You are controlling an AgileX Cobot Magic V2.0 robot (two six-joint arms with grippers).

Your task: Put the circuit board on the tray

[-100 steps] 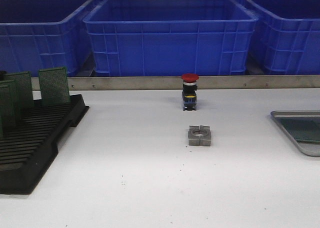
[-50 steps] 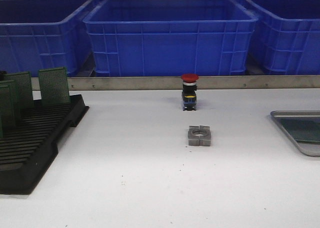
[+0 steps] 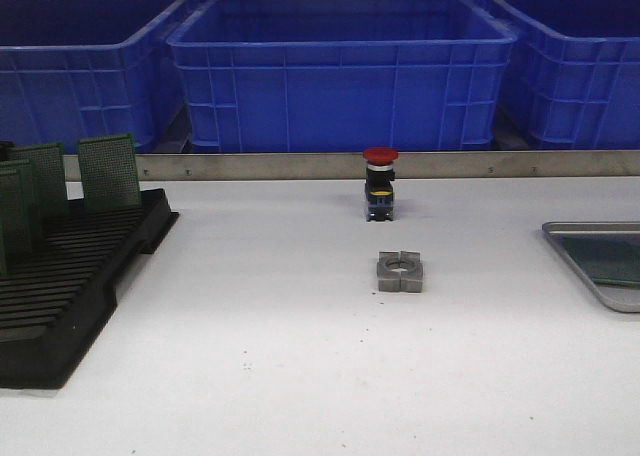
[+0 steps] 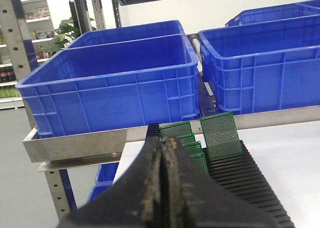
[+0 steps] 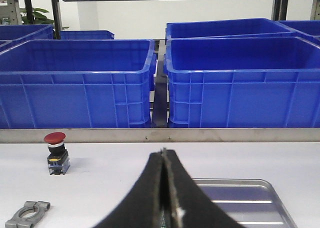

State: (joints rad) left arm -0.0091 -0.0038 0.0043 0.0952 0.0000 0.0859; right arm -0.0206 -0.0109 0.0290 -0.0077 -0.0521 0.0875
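The silver-grey tray [image 3: 590,226] lies at the table's right edge, cut off by the frame. A dark green circuit board [image 3: 610,258] seems to lie flat on its floor. More green circuit boards [image 3: 108,171] stand upright in the black slotted rack [image 3: 60,276] at the left. No gripper shows in the front view. My right gripper [image 5: 163,152] is shut, hanging before the tray [image 5: 235,181]; a sliver of green perforated board shows low in the slit between its fingers. My left gripper [image 4: 165,143] is shut and empty, in front of the rack [image 4: 250,178] and its boards [image 4: 220,135].
A red-capped push button [image 3: 380,184] stands mid-table near the metal rail, with a grey metal clamp ring [image 3: 400,272] just in front of it. Large blue bins [image 3: 340,71] line the shelf behind the rail.
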